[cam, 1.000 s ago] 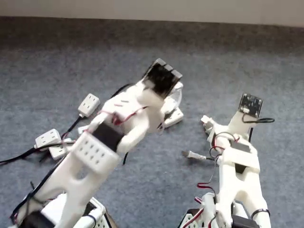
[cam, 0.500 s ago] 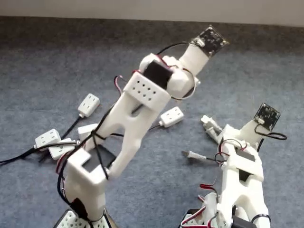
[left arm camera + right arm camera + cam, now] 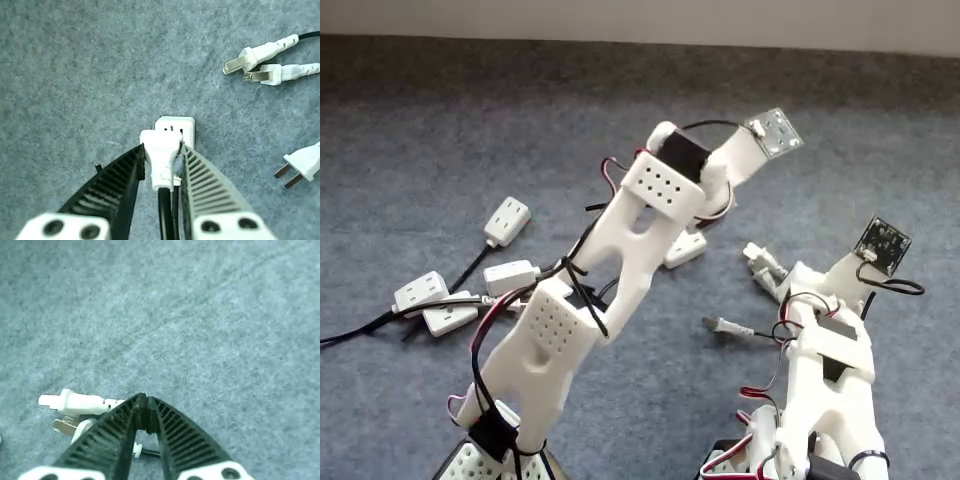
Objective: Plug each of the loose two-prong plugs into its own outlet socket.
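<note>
Black left pincer [image 3: 161, 149]: clenched on white plug [image 3: 160, 167], which hovers above the socket [image 3: 175, 125] on the grey carpet [image 3: 75, 60].
Right pincer [image 3: 146, 399]: shut, empty, beside loose plugs [image 3: 75, 401].
Risk: prongs miss the slots, and the unanchored socket slides under the push.
Plug look: white, boxy, black cord [image 3: 165, 215].
</note>
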You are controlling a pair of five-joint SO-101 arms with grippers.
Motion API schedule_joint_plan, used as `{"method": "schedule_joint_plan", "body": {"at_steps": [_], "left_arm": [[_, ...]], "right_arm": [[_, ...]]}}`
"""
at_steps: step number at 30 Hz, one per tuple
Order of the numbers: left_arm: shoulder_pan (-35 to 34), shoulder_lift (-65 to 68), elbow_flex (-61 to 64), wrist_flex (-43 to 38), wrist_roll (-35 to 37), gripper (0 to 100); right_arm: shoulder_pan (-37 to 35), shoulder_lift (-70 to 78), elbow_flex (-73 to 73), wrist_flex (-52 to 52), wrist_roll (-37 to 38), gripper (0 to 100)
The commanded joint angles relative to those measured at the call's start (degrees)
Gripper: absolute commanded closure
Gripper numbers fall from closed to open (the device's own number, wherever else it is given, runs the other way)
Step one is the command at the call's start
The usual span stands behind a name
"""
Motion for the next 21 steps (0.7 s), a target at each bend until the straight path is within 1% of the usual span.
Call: {"method": "schedule_joint_plan", "body": {"at_steps": [1,11,16,21], "left_arm": [[0.3,0.7,-2.3,0.6,-1.5,99],[0.2,2.1,-2.3,2.0,-1.2,99],[-0.3,2.5,-2.2,2.1,3.9,99],[-0.3,2.5,-2.2,1.9,4.2,99]], "right_arm": [[0.5,-1.1,0.0,-1.4,-0.6,99.1],[0.5,-1.1,0.0,-1.4,-0.6,99.1],[0.5,-1.1,0.0,-1.4,-0.6,99.1],[0.5,-1.1,0.0,-1.4,-0.6,99.1]]}}
